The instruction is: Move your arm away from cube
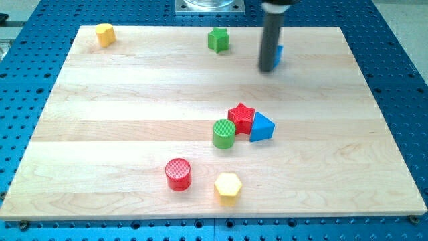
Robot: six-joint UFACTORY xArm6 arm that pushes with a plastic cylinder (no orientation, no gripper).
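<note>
My tip is at the view's top, right of centre, at the lower end of the dark rod. It stands right in front of a blue cube, which is mostly hidden behind the rod; only its right edge shows. The tip looks to be touching or nearly touching the cube. A green star lies to the left of the rod.
A yellow block sits at the top left corner. A red star, a blue triangle and a green cylinder cluster at the centre. A red cylinder and a yellow hexagon lie near the bottom.
</note>
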